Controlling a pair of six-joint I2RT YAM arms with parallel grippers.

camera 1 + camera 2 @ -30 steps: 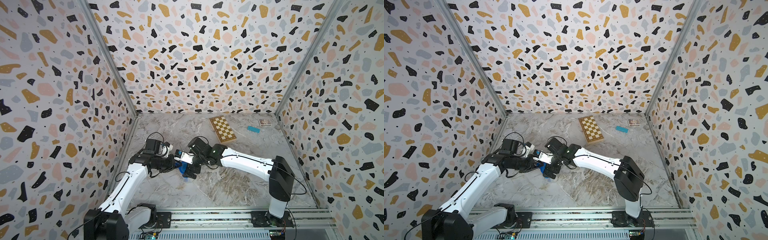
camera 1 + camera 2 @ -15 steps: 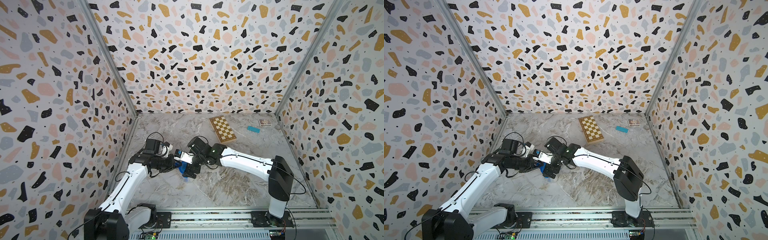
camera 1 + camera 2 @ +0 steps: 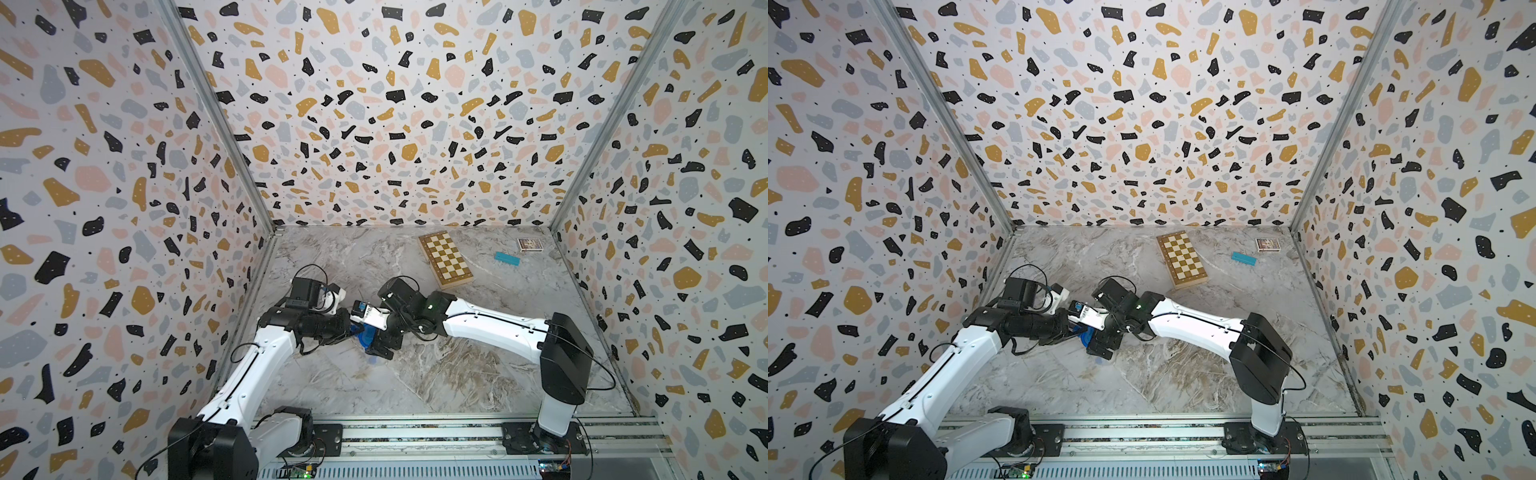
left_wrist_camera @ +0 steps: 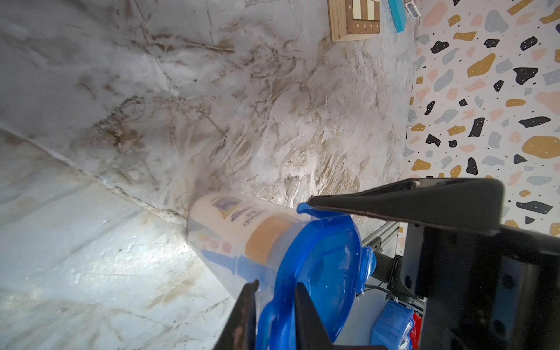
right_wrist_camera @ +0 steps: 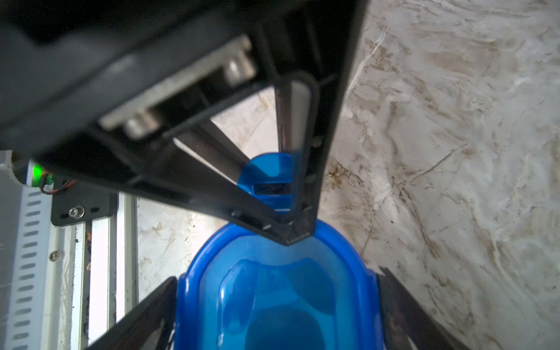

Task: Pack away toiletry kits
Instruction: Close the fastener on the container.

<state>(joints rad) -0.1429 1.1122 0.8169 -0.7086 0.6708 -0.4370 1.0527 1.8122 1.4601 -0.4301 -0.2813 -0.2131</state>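
Low at centre of both top views, with left gripper [image 4: 275, 288] pinched shut on the blue lid [image 4: 321, 266] and right gripper [image 5: 277, 275] splayed wide astride it, clamping or not unclear, could wrench that lid askew by opposed pulls, spilling the gold-capped bottle [image 4: 242, 218] inside the clear case [image 4: 216, 272].

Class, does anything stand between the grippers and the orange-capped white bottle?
Yes. The white bottle lies inside a clear container; its wall and blue lid separate it from the left gripper and right gripper.
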